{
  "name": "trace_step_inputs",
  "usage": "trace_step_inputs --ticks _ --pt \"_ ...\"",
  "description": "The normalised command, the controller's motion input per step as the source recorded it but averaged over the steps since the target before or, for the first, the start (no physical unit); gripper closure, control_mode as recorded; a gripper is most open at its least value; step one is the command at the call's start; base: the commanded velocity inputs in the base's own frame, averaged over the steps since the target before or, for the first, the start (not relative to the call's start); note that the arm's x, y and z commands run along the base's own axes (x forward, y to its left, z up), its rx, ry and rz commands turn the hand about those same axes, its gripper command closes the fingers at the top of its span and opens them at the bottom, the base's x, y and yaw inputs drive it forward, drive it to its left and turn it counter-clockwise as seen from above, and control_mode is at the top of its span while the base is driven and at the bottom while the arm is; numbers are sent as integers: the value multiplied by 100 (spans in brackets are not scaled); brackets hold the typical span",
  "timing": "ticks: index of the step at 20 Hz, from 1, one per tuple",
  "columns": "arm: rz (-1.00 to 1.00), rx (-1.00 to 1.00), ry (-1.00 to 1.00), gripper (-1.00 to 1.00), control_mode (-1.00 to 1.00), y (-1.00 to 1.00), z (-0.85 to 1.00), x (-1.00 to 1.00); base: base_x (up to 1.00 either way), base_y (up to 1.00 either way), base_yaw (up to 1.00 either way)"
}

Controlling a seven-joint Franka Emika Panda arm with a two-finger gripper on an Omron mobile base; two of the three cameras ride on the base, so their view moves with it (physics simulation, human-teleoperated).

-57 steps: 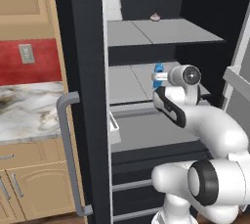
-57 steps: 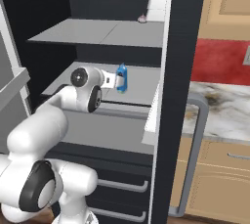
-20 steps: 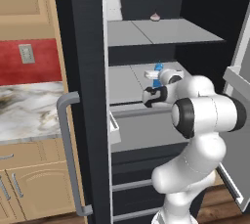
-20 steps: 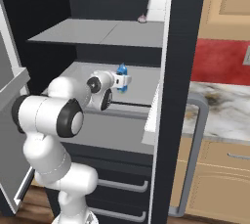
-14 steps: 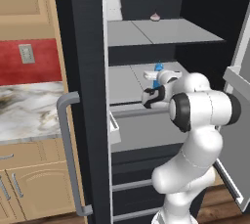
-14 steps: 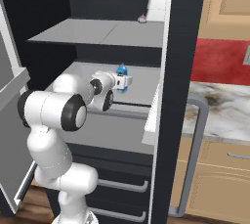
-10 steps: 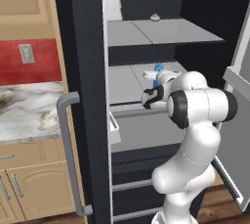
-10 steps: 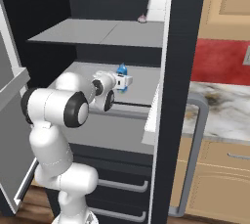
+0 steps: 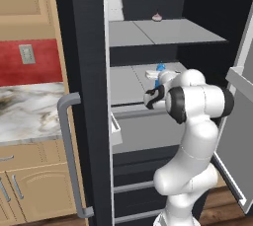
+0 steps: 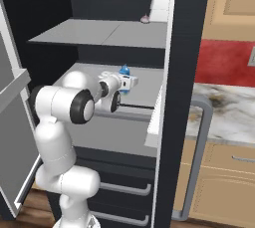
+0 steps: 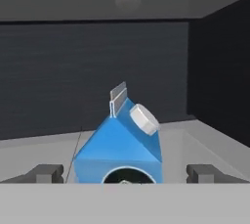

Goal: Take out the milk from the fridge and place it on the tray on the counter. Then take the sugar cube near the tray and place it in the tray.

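The pincer (image 11: 124, 173) stands wide open, one finger on each side of the milk (image 11: 118, 145), which stands upright on the grey middle shelf (image 9: 129, 83) of the fridge (image 9: 89, 47), not yet gripped. Nothing lies between pincer and carton. On the shelf above sits a small pinkish thing (image 9: 157, 17), with a white box (image 9: 114, 4) near the door edge. The marbled worktop (image 9: 27, 111) lies beside the fridge. Since a second ago the hand has pushed a little deeper toward the carton.
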Motion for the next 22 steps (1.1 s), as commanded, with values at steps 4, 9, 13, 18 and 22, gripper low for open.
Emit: trace_step_inputs --ticks 4,9,13,18,22 --pt "0 0 0 -100 -100 -1 -3 24 0 0 0" --pt "0 0 0 100 -100 -5 -5 16 0 0 0" --pt "0 0 0 100 -100 -2 -1 7 0 0 0" --pt "0 0 -3 100 -100 0 0 -20 0 0 0" --pt "0 0 -3 100 -100 0 0 -90 0 0 0"
